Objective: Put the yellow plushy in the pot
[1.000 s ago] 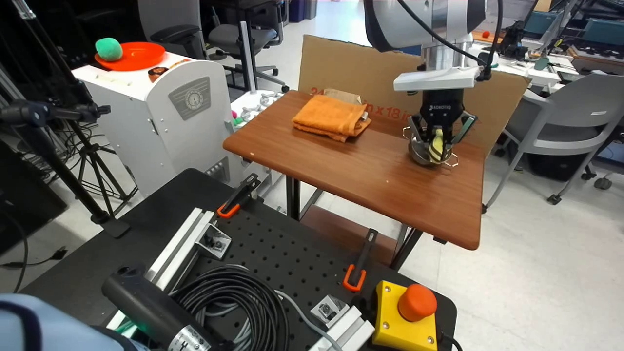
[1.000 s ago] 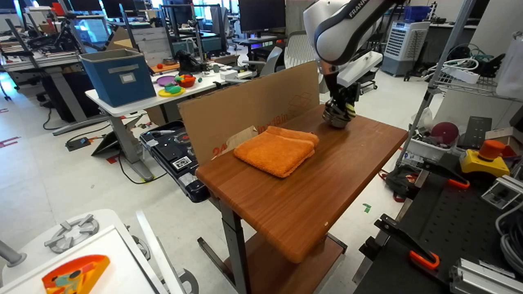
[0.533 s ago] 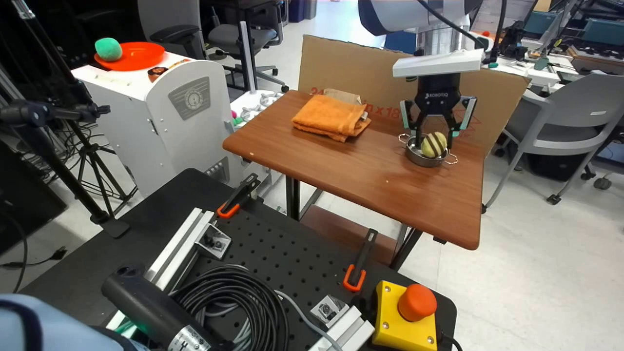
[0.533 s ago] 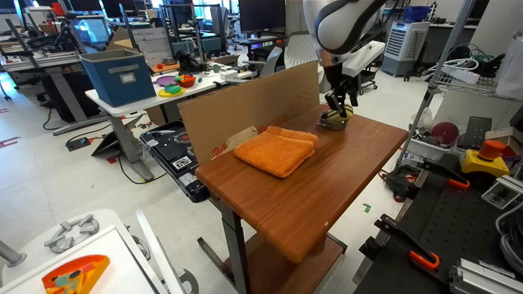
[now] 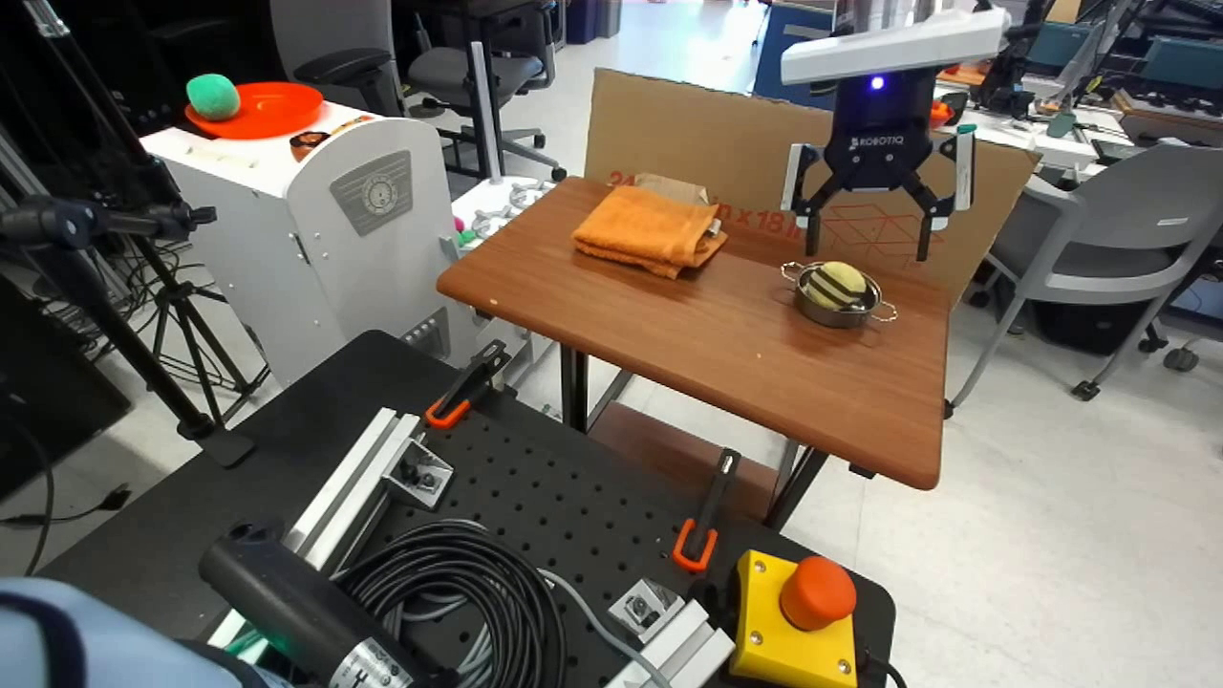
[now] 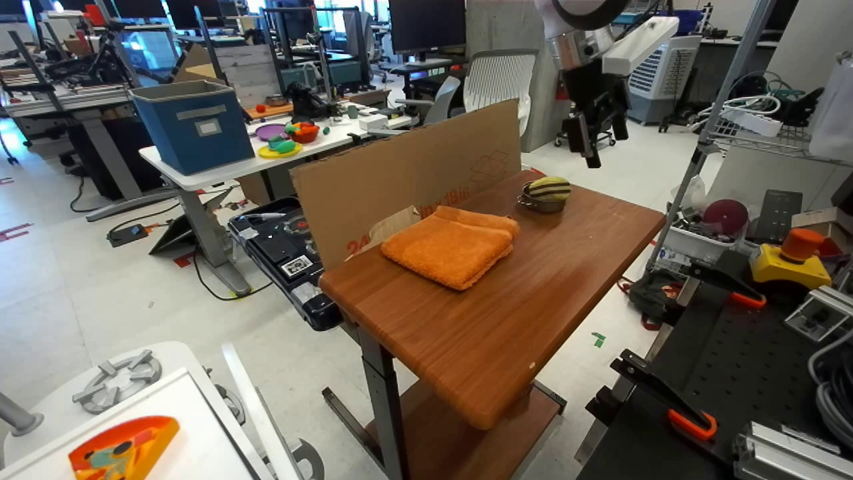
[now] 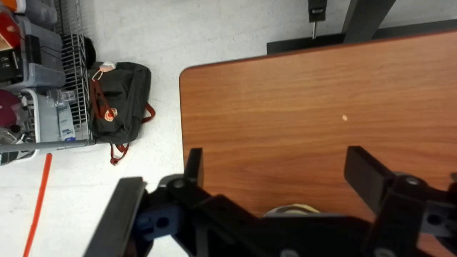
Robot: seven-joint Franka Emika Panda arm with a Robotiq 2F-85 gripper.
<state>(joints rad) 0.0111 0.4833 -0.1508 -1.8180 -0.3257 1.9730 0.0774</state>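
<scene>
The yellow plushy, pale yellow with dark stripes, sits inside the small silver pot, its top bulging above the rim. In an exterior view the plushy and the pot show near the table's far end. My gripper hangs in the air above the pot, fingers spread wide, nothing between them; it is apart from the plushy. From the wrist, the gripper frames bare wood, and just a sliver of the plushy peeks over the gripper's body, which hides the rest.
A folded orange cloth lies on the brown table, away from the pot. Behind the table stands a cardboard sheet. In the wrist view a dark backpack is on the floor past the table's edge.
A second ago the gripper was down at the pot, closed around the plushy. It has spread its fingers, let go and risen well above, leaving the plushy in the pot.
</scene>
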